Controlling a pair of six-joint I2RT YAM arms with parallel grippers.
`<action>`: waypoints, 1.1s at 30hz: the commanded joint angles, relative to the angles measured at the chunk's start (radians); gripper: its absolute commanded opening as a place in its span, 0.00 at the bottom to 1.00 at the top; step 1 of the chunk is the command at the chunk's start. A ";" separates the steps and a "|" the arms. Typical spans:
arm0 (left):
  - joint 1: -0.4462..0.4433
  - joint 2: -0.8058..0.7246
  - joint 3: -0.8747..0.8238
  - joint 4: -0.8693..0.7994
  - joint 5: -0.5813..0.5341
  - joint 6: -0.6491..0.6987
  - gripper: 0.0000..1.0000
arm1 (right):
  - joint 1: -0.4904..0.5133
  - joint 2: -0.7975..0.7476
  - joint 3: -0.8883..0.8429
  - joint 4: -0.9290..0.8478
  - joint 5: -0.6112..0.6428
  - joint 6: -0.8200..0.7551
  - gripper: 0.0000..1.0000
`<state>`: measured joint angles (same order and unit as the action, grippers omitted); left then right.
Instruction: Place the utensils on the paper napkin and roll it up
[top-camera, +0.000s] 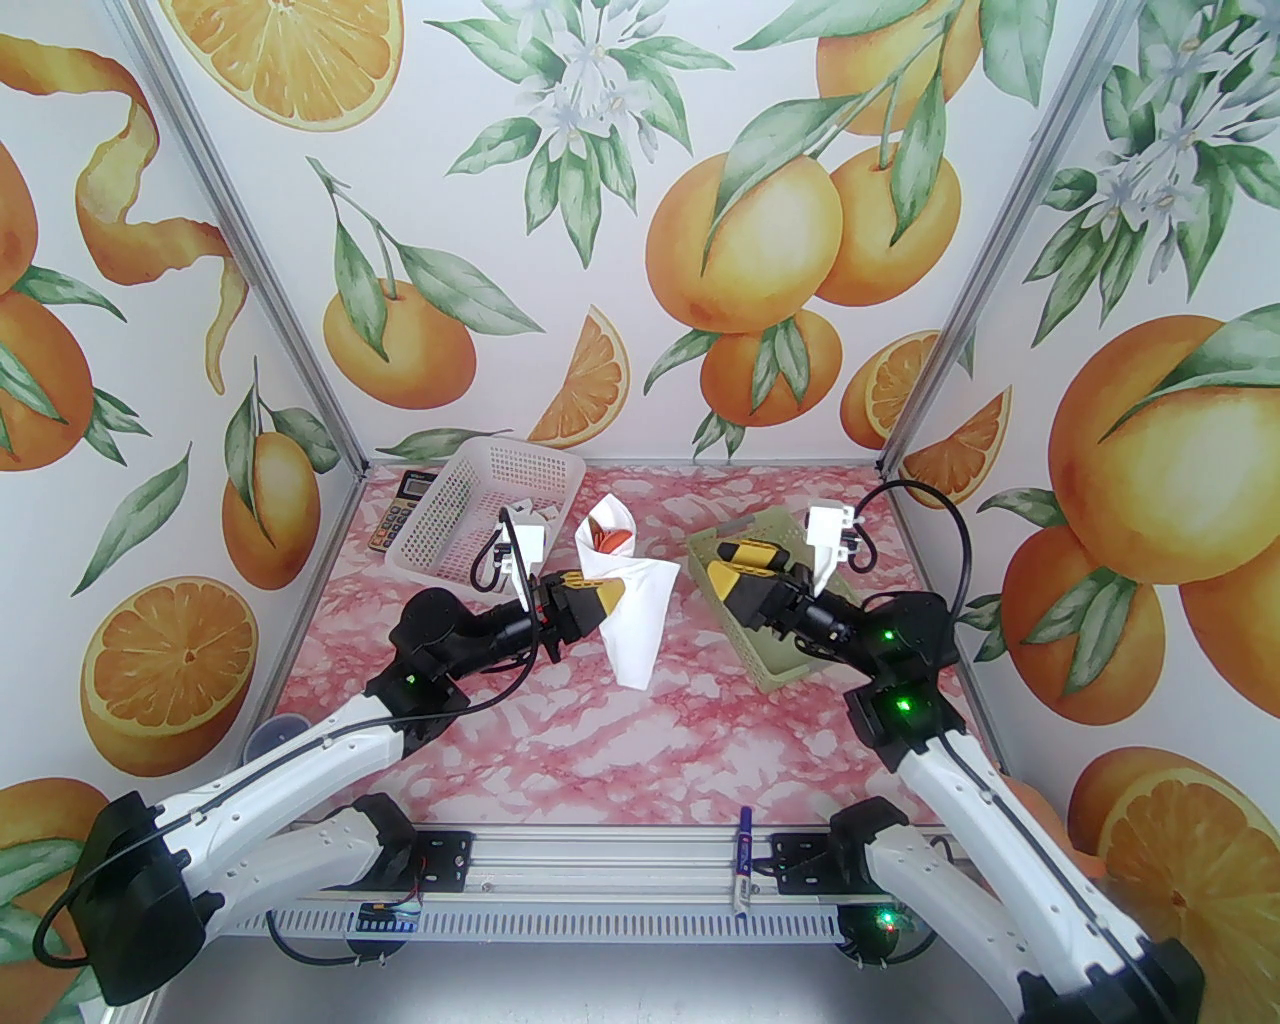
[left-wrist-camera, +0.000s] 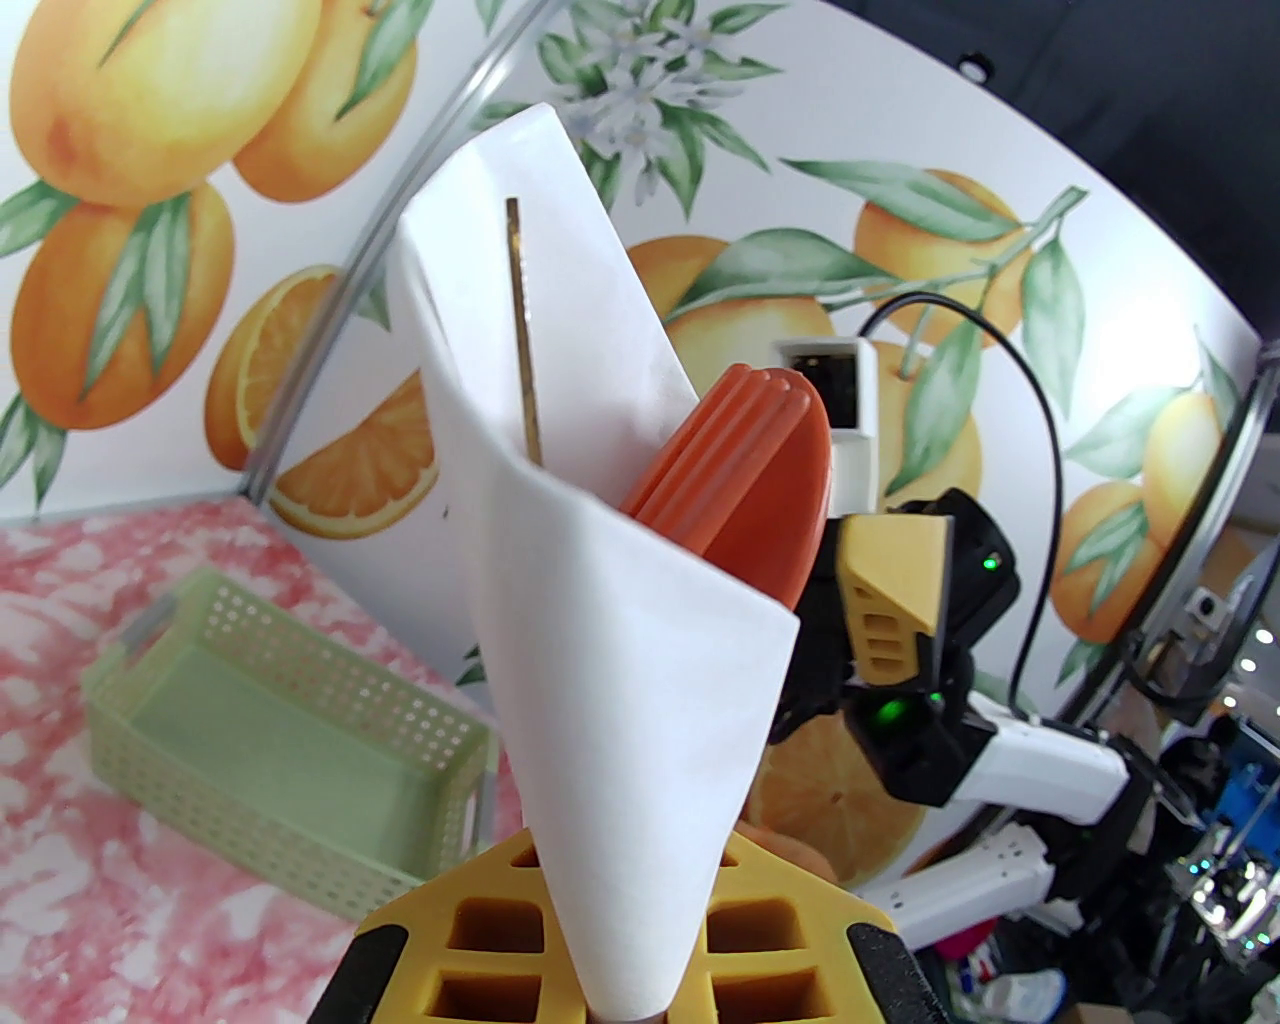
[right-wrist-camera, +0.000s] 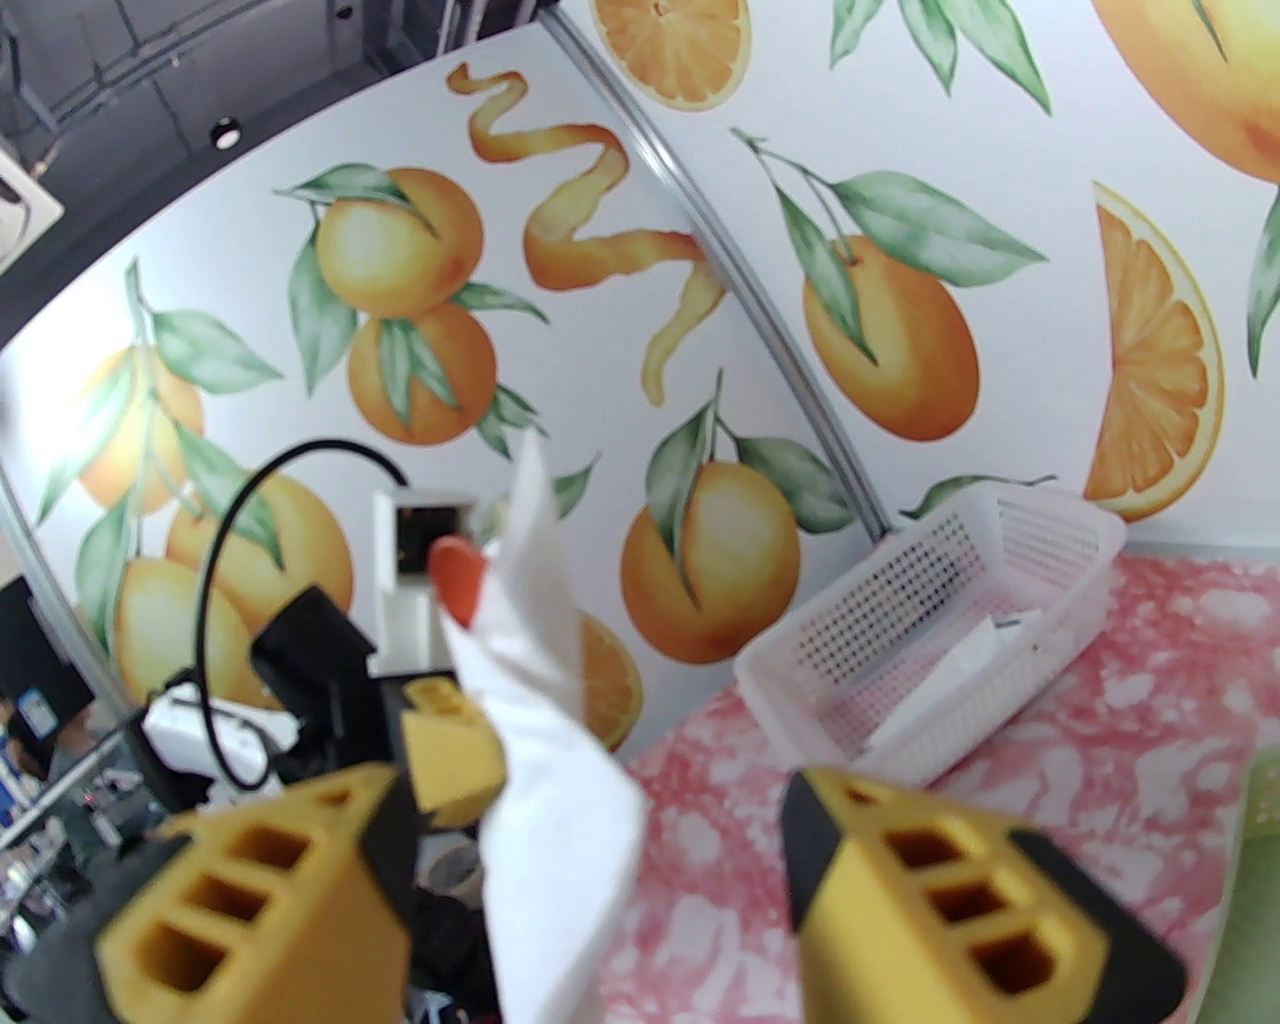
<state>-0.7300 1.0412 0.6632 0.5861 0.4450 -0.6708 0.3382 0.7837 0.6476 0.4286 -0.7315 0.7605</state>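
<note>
Left gripper (top-camera: 612, 598): its yellow fingers (left-wrist-camera: 480, 920) are pinched tight on the narrow end of the rolled napkin (top-camera: 640, 620), one on each side.
Right gripper (top-camera: 735, 572): jaws spread wide with nothing between them. It hangs over the green basket (top-camera: 770, 665), apart from the roll and facing it.
Napkin: white paper wound into a cone and lifted in the left arm's grip. The open mouth points up and away from the fingers. I can't tell whether its lower tip touches the table (top-camera: 600, 740).
Utensils (left-wrist-camera: 740, 480): tucked inside the cone. Their orange-red heads poke out of the mouth side by side, and one has fork tines. The handles are hidden by the paper.
Green basket: on the right side of the table, under the right arm's wrist.
White basket (top-camera: 450, 500): at the far left, tilted, with something white lying in it.
Calculator (top-camera: 395, 510): just left of the white basket, by the wall.
Marker pen (top-camera: 743, 860): blue and white, lying on the near rail between the arm bases.
</note>
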 joint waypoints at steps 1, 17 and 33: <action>-0.005 -0.015 0.002 -0.013 -0.017 0.024 0.00 | 0.069 -0.006 -0.003 -0.081 -0.010 -0.016 0.65; -0.005 0.009 0.007 0.007 -0.002 -0.008 0.00 | 0.280 0.124 0.049 -0.147 0.155 -0.152 0.65; -0.005 0.029 0.013 0.040 0.006 -0.024 0.00 | 0.303 0.186 0.054 -0.090 0.124 -0.148 0.58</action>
<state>-0.7300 1.0687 0.6632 0.5732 0.4461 -0.6823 0.6270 0.9634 0.6945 0.3092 -0.6014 0.6189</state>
